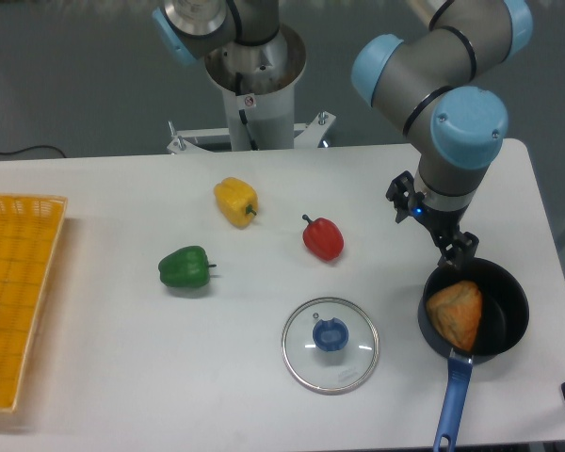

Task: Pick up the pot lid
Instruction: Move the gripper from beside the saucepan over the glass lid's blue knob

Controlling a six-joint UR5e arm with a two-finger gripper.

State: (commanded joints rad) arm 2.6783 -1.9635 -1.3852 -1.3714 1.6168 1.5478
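the arm arches down from the upper right. its gripper (pixel 432 222) hangs near the black pot (pixel 502 330), fingers spread apart.

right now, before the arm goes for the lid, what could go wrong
The blue knob looks round and smooth, so an off-centre pinch could slip or tip the lid. The open gripper is off to the side, near the pan, so coming down too soon might clip the rim. The red pepper lies not far from the lid, so a low sideways approach could knock it.
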